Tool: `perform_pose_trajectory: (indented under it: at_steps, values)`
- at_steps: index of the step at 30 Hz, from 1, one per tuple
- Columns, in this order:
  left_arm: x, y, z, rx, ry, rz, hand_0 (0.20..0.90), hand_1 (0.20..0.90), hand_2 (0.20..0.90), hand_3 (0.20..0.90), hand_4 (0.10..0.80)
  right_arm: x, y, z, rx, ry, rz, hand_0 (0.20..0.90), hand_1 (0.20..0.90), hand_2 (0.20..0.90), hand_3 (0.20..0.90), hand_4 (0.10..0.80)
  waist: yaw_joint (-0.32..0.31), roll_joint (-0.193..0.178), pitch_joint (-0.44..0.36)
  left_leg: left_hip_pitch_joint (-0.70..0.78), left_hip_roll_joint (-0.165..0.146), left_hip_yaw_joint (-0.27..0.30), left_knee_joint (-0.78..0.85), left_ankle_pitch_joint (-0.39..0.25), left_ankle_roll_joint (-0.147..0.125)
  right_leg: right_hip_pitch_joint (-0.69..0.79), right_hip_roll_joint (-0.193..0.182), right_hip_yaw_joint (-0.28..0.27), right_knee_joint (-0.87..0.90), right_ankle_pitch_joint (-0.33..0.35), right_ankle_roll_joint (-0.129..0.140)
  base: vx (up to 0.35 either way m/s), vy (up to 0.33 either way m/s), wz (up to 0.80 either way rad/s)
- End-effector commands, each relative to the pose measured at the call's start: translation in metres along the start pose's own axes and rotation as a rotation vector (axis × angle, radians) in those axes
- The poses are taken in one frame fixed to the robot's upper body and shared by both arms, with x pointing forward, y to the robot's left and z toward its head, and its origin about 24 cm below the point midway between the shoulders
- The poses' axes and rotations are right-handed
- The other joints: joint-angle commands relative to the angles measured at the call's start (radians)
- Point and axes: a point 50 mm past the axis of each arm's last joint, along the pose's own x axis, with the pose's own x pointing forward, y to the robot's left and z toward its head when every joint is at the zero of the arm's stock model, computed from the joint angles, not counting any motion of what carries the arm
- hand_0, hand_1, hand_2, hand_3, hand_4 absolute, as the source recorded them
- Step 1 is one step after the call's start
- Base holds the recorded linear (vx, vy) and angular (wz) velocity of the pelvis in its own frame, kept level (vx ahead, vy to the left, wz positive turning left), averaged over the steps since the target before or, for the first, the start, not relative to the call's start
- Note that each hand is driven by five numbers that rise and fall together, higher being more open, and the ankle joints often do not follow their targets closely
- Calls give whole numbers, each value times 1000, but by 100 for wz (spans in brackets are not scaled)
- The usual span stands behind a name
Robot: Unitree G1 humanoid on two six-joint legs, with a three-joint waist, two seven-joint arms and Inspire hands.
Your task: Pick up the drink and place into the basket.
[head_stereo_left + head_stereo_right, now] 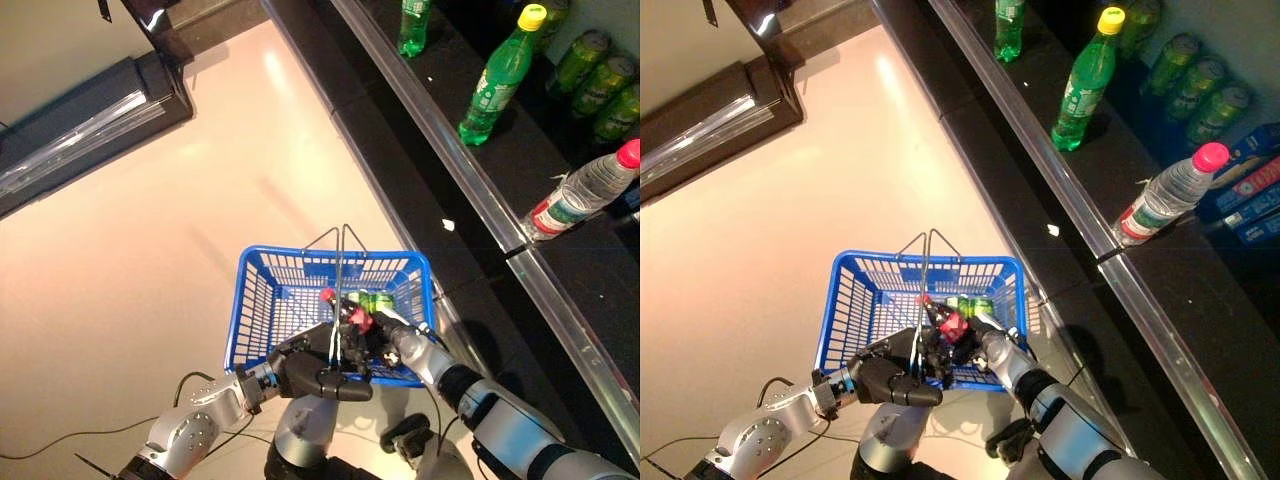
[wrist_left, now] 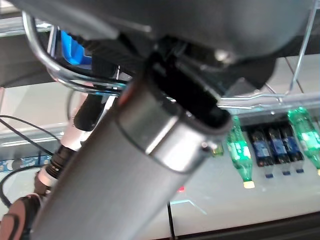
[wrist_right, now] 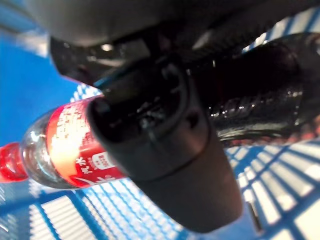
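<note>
Left hand (image 1: 318, 377): nearest item, at 6 o'clock in the head views, fingers curled round the metal handles (image 1: 340, 262) of the basket, carrying it above the floor.

Right hand (image 1: 385, 338): just beside the left hand, toward 5 o'clock, reaching into the basket; fingers and thumb closed on the drink, as its own wrist view shows.

Drink (image 3: 60, 152): clear bottle, red cap, red label; clamped in the right hand, lying tilted inside the basket over the blue mesh bottom, cap toward 11 o'clock.

Basket (image 1: 260, 300): blue plastic, lattice walls, two wire handles raised together at the middle. Green items (image 1: 378, 300) lie inside it just past the drink; too hidden to identify.

Floor (image 1: 150, 220): pale, glossy, extending toward 10 o'clock; a dark fixture (image 1: 90, 110) at the far 10 o'clock corner.

Shelf (image 1: 560, 230): dark, metal-edged, running from 12 to 4 o'clock. On it: clear water bottle (image 1: 585, 190) with pink cap at 2 o'clock; beyond, green bottle (image 1: 497, 80) with yellow cap at 1 o'clock; green cans (image 1: 600, 80) beside it; another green bottle (image 1: 414, 25) at 12 o'clock.
</note>
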Motion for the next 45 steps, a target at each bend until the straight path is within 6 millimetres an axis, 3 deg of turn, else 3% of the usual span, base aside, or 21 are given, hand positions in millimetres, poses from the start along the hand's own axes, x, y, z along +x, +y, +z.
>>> perform_pose_trajectory:
  at_steps: [1, 7, 8, 9, 10, 11, 19, 28, 34, 36, 45]
  values:
    - [29, -92, 66, 248, -270, -606, 300, 300, 300, 200, 100, 2, -12, 32, -171, -36, -44, 300, 300, 300, 200, 100, 20, -51, -23, -107, -55, -3, 77, 19, 52, 49, 41, 47, -199, 208, -22, 26, -30, 10]
    - [33, -95, 64, 251, -256, -599, 300, 300, 300, 200, 100, 3, -14, 39, -202, -36, -83, 314, 314, 314, 216, 116, 26, -51, -22, -105, -55, -9, 76, 20, 55, 42, 36, 43, -187, 209, -20, 41, -16, 6]
    - [33, -96, 64, 252, -257, -601, 300, 300, 300, 200, 100, 3, -15, 41, -193, -35, -91, 476, 476, 476, 406, 306, 26, -51, -22, -107, -55, -9, 78, 19, 56, 40, 36, 43, -185, 208, -20, 0, 0, 0]
    - [34, -98, 66, 253, -257, -601, 300, 300, 300, 200, 100, 3, -15, 44, -181, -36, -96, 695, 695, 695, 661, 561, 26, -51, -21, -111, -55, -6, 79, 20, 58, 34, 33, 41, -180, 209, -19, 0, 0, 0]
    - [34, -98, 66, 253, -257, -601, 300, 300, 300, 200, 100, 3, -15, 44, -181, -36, -96, 695, 695, 695, 661, 561, 26, -51, -22, -111, -55, -6, 79, 20, 58, 34, 33, 41, -180, 209, -19, 0, 0, 0]
    - [35, -98, 66, 242, -253, -595, 300, 300, 300, 200, 100, 3, -13, 44, -173, -39, -96, 900, 900, 900, 900, 800, 26, -50, -22, -116, -54, -6, 81, 21, 58, 28, 30, 41, -174, 210, -17, 0, 0, 0]
    - [35, -82, 63, 195, -243, -476, 300, 300, 300, 200, 100, 2, -10, 40, 121, -77, -128, 900, 900, 900, 900, 800, 9, -50, -26, -108, -49, 3, 81, 17, 57, 25, 28, 50, -171, 211, -13, 0, 0, 0]
    - [22, -63, 57, 78, -269, -396, 300, 300, 300, 200, 100, -10, -34, 40, 244, -214, -272, 900, 900, 900, 900, 800, -25, -63, -28, -90, -34, 21, 73, 11, 52, 26, 34, 60, -173, 210, -10, 0, 0, 0]
    - [10, -46, 46, 56, -315, -308, 300, 300, 300, 200, 100, -40, -55, 43, 390, -391, -472, 900, 900, 900, 900, 800, -75, -75, -23, -73, -15, 45, 64, 8, 49, 24, 46, 79, -173, 205, -14, 1, 17, -4]
    - [5, -41, 41, 48, -347, -272, 300, 300, 300, 200, 100, -60, -59, 41, 456, -504, -524, 900, 900, 900, 900, 800, -104, -84, -24, -65, -5, 57, 61, 5, 51, 22, 54, 93, -174, 200, -15, 2, 32, -17]
    - [-5, -32, 33, 29, -394, -166, 300, 300, 300, 200, 100, -112, -77, 31, 519, -753, -576, 900, 900, 900, 900, 800, -171, -100, -44, -41, 26, 87, 52, 5, 52, 17, 74, 129, -176, 196, -15, 18, 7, -9]
